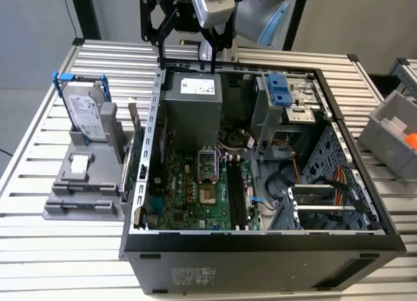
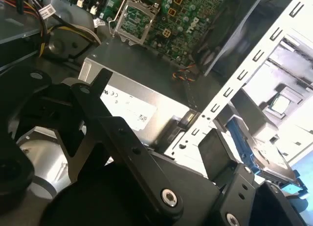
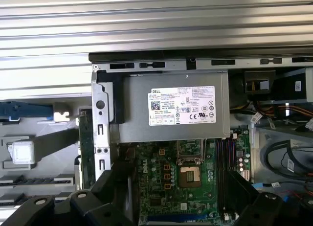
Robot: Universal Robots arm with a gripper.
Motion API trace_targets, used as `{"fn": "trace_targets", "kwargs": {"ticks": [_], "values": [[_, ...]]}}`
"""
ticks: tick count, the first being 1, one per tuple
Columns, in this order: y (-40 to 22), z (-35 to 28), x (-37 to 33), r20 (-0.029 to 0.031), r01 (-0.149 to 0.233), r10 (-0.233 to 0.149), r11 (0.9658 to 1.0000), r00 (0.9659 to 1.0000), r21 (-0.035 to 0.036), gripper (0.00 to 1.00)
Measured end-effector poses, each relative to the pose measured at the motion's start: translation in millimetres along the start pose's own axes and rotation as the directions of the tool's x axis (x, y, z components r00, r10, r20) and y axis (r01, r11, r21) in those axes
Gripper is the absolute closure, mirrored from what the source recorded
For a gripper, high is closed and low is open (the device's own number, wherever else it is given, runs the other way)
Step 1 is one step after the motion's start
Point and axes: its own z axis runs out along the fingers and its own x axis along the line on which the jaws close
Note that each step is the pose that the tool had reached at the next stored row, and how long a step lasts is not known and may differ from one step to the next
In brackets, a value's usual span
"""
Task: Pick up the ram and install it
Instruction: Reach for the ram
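Ram point(image 3: 86, 147) by case point(image 1: 260, 252), slatted table point(image 1: 65, 249)

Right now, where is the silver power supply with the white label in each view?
Exterior view: the power supply sits at the top of the case, above the motherboard.
Second wrist view: it borders the motherboard's edge.
First wrist view: it lies between case rim and motherboard.
Shared landmark: the CPU socket.

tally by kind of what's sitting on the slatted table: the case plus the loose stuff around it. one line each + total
Computer case: 1
Hard drive: 1
Ram stick: 1
Grey holder: 1
Grey bin: 1
Total: 5
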Motion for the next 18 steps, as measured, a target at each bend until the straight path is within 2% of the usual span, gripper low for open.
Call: {"fn": "trace_targets", "kwargs": {"ticks": [18], "values": [[0.1,-1.9,1.0,-0.0002,0.000,0.000,1.0000,1.0000,0.0001,0.00]]}}
